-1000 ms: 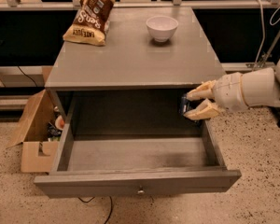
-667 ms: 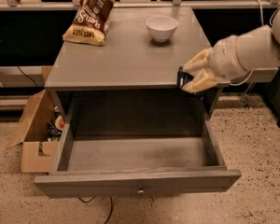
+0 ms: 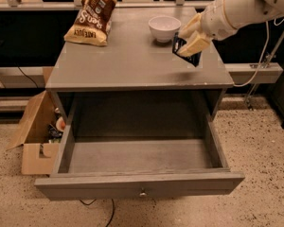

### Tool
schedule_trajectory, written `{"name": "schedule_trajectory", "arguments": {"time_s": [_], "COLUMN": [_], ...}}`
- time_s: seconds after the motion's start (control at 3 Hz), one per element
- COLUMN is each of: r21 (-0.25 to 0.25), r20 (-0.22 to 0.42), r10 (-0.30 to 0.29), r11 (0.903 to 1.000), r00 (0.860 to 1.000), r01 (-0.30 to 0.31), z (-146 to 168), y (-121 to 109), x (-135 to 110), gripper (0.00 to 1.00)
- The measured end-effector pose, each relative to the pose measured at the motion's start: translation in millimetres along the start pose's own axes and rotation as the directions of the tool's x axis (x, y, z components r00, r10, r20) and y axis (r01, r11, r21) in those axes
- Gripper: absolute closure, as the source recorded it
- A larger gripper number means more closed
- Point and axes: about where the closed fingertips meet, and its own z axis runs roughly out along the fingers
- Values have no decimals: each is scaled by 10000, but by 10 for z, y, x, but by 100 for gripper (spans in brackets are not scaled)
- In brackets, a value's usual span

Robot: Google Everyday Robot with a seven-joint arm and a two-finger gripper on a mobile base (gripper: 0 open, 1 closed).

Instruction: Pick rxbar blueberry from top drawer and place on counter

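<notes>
While the white arm reaches in from past the tabletop's back right corner, slanting down and to the left, the gripper [image 3: 183,44] hangs over the counter [image 3: 128,60] near its right edge, just beside a white bowl [image 3: 164,27]. Its cream fingers [image 3: 195,45] are clamped on the rxbar blueberry [image 3: 194,59], which is held tilted. The top drawer [image 3: 142,186] stands pulled out beneath the front edge. A snack bag [image 3: 92,15] lies at the back left corner.
</notes>
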Motion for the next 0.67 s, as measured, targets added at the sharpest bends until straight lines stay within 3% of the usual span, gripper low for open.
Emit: {"name": "schedule_trajectory", "arguments": {"time_s": [0.33,0.67], "r21": [141,165], "r20": [91,106], "r10": [904,884], "r11": [9958,9959], "r00": [9959,9960], "r01": [-905,-886], "z": [307,298], "y": [-293,-302], "x": [292,284], "gripper": [73,50]}}
